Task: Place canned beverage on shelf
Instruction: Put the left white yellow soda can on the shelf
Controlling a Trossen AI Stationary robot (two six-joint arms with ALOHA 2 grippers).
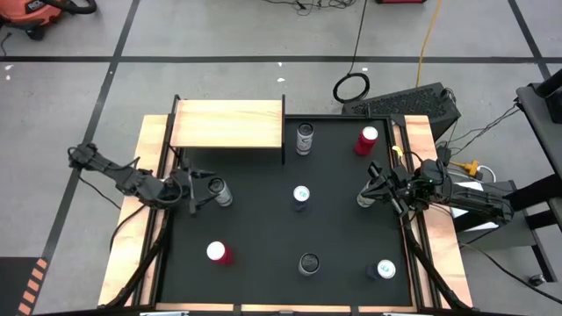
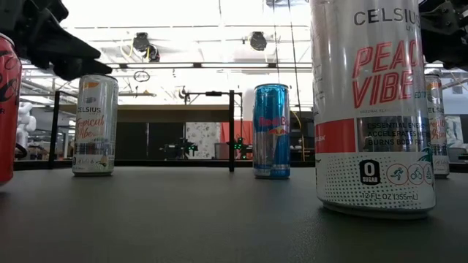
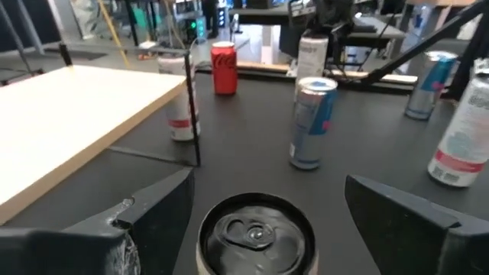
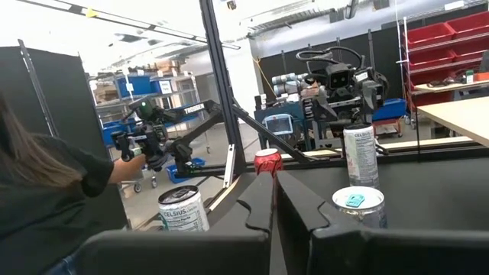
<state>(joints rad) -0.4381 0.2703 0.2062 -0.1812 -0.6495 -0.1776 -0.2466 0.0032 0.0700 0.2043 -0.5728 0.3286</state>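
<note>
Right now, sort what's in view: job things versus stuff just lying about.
Job: left gripper open around a can; shelf; other cans, e.g. the red can.
Lying about: cable coil on the floor; right gripper shut, idle.

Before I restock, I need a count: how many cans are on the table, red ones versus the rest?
red cans: 2
other cans, silver, white or blue: 6
Total: 8 cans

Glossy metal cans [image 2: 94, 124] stand on a matt black table [image 2: 183, 219] beside a smooth pale-wood shelf [image 1: 228, 123].
</note>
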